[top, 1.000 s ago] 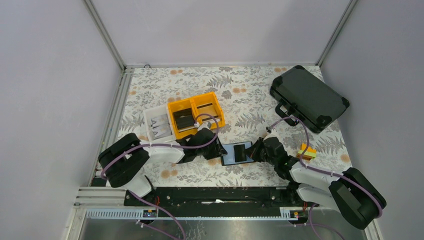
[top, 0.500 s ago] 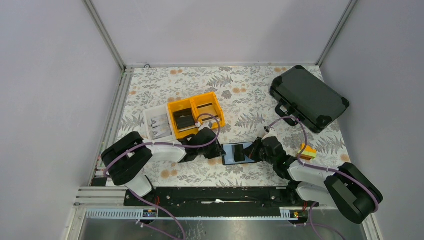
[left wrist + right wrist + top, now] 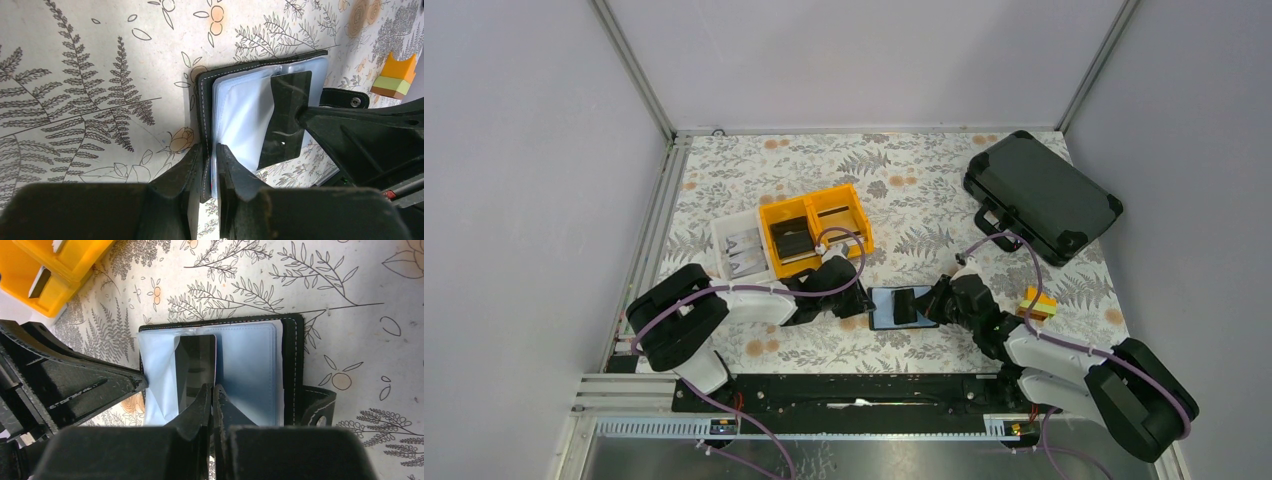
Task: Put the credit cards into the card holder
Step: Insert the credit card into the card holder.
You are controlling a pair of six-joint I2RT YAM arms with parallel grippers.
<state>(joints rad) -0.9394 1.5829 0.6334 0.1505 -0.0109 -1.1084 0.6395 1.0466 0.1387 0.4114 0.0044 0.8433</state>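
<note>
Credit card [image 3: 196,362] at the pocket mouth of the card holder [image 3: 899,306]
The holder lies open on the table [image 3: 924,190], toward its 6 o'clock edge. The left pincer [image 3: 210,156] nips its cover at 9 o'clock; the right pincer [image 3: 211,392], pressed together on the card, reaches in from 3 o'clock. The card seems partly inside a light-blue sleeve [image 3: 247,370], though glare hides the lip. Pushed askew, it could snag and crumple the sleeve, or drag the holder from that thin nip.
</note>
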